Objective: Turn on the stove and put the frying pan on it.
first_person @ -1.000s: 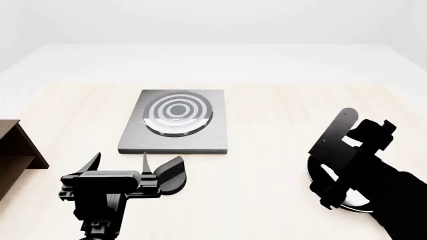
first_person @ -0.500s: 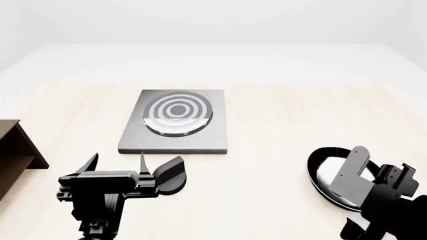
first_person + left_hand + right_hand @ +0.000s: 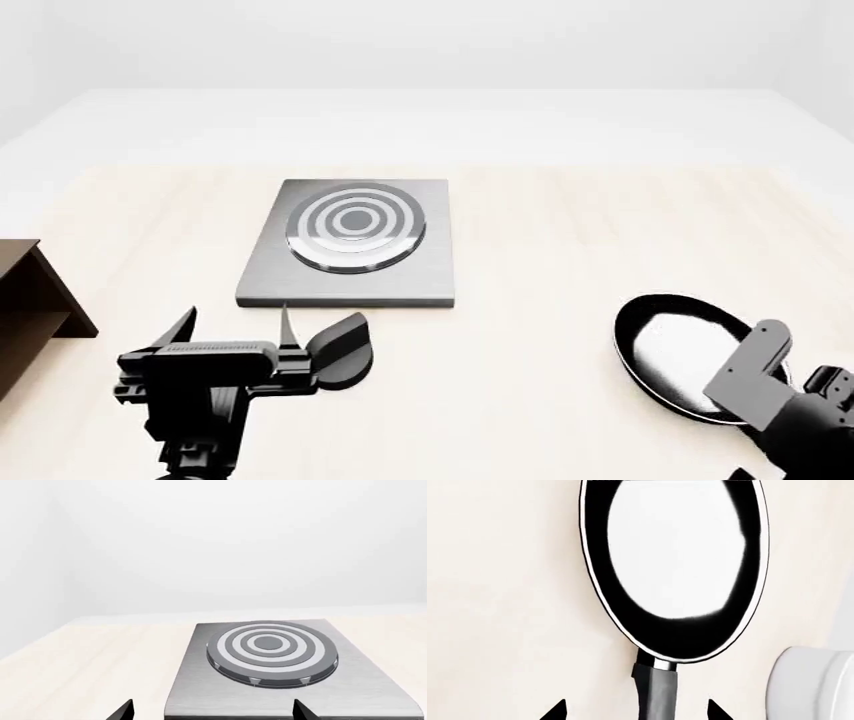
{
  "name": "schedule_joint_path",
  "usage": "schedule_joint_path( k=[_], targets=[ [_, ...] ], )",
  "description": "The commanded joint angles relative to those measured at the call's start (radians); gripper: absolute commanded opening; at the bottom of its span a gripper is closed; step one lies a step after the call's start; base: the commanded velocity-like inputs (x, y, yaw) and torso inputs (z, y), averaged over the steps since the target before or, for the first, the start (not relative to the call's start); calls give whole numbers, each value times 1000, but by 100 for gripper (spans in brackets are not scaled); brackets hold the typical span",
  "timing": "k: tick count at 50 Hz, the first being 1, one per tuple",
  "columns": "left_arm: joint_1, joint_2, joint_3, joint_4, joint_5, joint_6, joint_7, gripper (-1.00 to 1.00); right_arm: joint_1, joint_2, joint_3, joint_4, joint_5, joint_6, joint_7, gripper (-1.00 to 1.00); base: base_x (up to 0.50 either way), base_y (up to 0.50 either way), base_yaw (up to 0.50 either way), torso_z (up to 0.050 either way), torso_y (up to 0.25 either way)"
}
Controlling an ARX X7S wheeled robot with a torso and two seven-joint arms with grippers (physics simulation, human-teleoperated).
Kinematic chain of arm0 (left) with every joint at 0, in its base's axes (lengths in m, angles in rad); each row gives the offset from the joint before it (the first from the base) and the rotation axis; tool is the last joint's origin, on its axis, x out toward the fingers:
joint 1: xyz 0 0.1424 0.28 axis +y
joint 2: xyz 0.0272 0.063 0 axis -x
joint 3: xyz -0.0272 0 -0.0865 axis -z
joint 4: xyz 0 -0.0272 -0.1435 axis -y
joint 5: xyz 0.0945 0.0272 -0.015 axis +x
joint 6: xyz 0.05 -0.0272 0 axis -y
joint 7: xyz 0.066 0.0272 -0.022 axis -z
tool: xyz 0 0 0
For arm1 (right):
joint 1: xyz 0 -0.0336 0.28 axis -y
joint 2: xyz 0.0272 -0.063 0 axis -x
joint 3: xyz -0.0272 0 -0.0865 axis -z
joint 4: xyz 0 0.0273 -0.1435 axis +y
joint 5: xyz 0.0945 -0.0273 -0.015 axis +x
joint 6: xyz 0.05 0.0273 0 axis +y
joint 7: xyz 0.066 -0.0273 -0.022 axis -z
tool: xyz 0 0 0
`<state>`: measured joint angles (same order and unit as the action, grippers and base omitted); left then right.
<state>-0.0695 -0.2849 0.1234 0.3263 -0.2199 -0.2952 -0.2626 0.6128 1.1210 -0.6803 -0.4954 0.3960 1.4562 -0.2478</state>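
Knob mostly hidden behind left gripper (image 3: 230, 325). Pan handle (image 3: 656, 692) cut off at frame edge, straddled by right gripper (image 3: 635, 711), spread wide, not touching. Left also spread, empty. Frying pan (image 3: 683, 350) near tabletop's (image 3: 534, 250) right edge; stove (image 3: 354, 240) mid-tabletop.

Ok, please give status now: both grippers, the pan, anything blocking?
Left gripper open, before the stove. Right gripper open, jaws either side of the frying pan handle, not closed. Pan on table. White object beside handle.
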Motion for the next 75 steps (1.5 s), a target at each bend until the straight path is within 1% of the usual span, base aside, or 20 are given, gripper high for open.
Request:
schedule_joint_path(
  k=[1, 10, 13, 15, 18, 21, 25, 32, 48, 54, 55, 67, 68, 75],
  targets=[
    [-2, -3, 8, 1, 3, -5, -8, 100, -38, 19, 41, 62, -1, -20, 32, 100, 0, 0, 0, 0, 0],
    [-3, -5, 16, 3, 5, -7, -13, 100, -76, 23, 51, 88, 0, -66, 47, 100, 0, 0, 0, 0, 0],
    [-1, -7, 15, 6, 5, -7, -14, 100, -94, 11, 49, 114, -6, -109, 53, 100, 0, 0, 0, 0, 0],
    [-1, -8, 14, 5, 2, -7, -15, 100, -118, 16, 58, 111, 1, -166, 50, 100, 0, 0, 0, 0, 0],
    [-1, -9, 13, 3, 1, -6, -16, 100, -127, 4, 53, 141, -12, -191, 63, 100, 0, 0, 0, 0, 0],
    [-2, -10, 15, 1, 2, -4, -18, 100, -140, -2, 56, 162, -12, -207, 70, 100, 0, 0, 0, 0, 0],
    [-5, -10, 17, 0, 1, -7, -19, 100, -154, 12, 4, 174, -31, -202, 51, 100, 0, 0, 0, 0, 0],
    [-6, -11, 21, -4, 4, -6, -24, 100, -158, 6, -9, 235, -56, -227, 63, 100, 0, 0, 0, 0, 0],
    [-12, -16, 30, 4, 4, -16, -33, 100, -187, 21, 55, 293, -41, -245, 111, 100, 0, 0, 0, 0, 0],
    [-13, -18, 31, 4, 4, -15, -35, 100, -210, 5, 66, 325, -50, -297, 138, 100, 2, -1, 0, 0, 0],
    [-13, -19, 32, 5, 5, -16, -36, 100, -216, -3, 84, 339, -54, -316, 162, 100, 0, -3, 0, 0, 0],
    [-14, -20, 39, 1, 6, -15, -40, 100, -241, -26, 133, 422, -54, -380, 211, 100, 6, -3, 2, -3, 0],
    [-14, -21, 38, 2, 5, -16, -40, 100, -246, -26, 137, 423, -54, -386, 218, -100, 0, -3, 3, 0, 0],
    [-13, -22, 41, 0, 5, -12, -43, 100, -245, -28, 148, 415, -51, -399, 222, -100, 0, 0, 0, 0, 0]
  ],
)
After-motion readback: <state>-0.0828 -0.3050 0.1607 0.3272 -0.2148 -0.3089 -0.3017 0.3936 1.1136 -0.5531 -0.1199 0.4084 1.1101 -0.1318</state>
